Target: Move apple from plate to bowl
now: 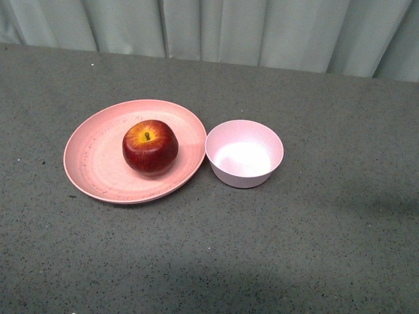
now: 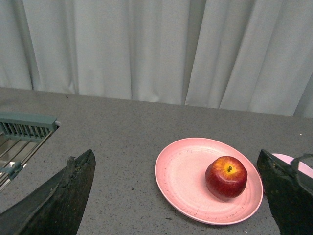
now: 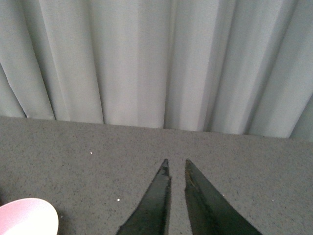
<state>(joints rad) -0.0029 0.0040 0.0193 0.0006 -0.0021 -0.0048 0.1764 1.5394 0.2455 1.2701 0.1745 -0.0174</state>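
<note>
1. Front view — the apple (image 1: 150,147) sits on the plate (image 1: 91,163), slightly right of centre; the bowl (image 1: 226,173) stands just beside the plate's right rim.
2. Left gripper (image 2: 176,152) — spread wide, holding nothing.
3. Right gripper (image 3: 176,161) is nearly closed, with nothing between its jaws.

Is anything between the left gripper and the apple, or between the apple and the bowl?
Nothing visible does. The open left gripper faces the apple on the plate with nothing between them. The empty bowl stands close beside the plate; only the plate's low rim lies between apple and bowl.
</note>
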